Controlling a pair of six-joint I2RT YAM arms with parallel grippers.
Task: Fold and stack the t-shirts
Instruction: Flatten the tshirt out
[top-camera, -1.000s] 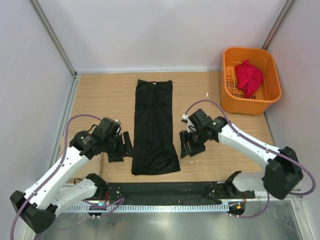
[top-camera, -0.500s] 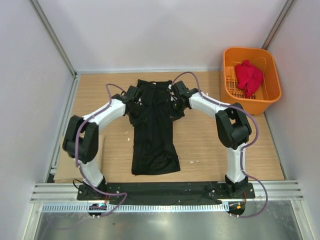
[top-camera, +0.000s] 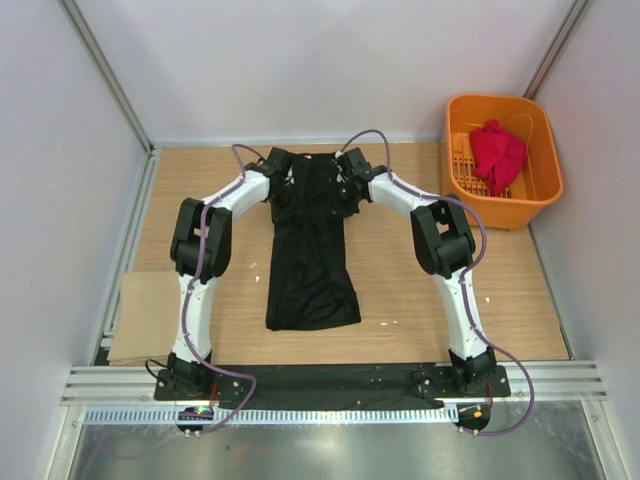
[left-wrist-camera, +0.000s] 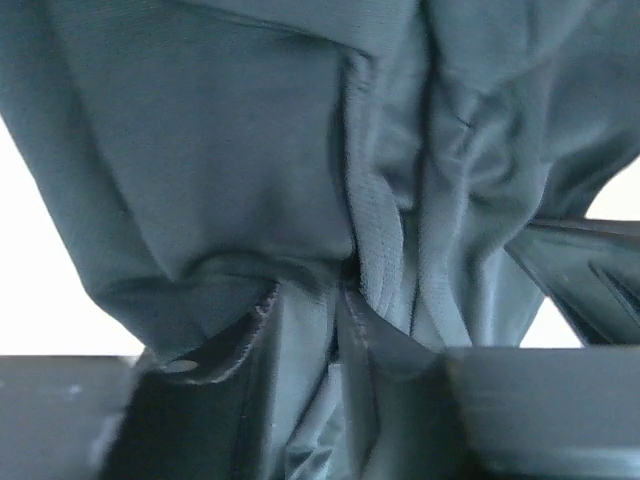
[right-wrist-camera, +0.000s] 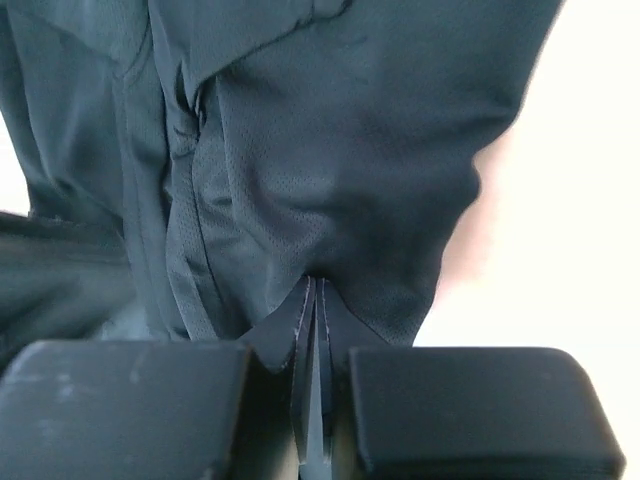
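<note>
Far part of large plain black cloth t-shirt touched by left tool and right tool, likely to stay flat, shifted away (near end flat on bench).

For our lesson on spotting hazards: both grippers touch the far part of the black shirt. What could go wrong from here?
The right gripper touches the black t-shirt well inside its edges; it may slip free. The left gripper touches bunched cloth, so the fold may come out crooked.
</note>
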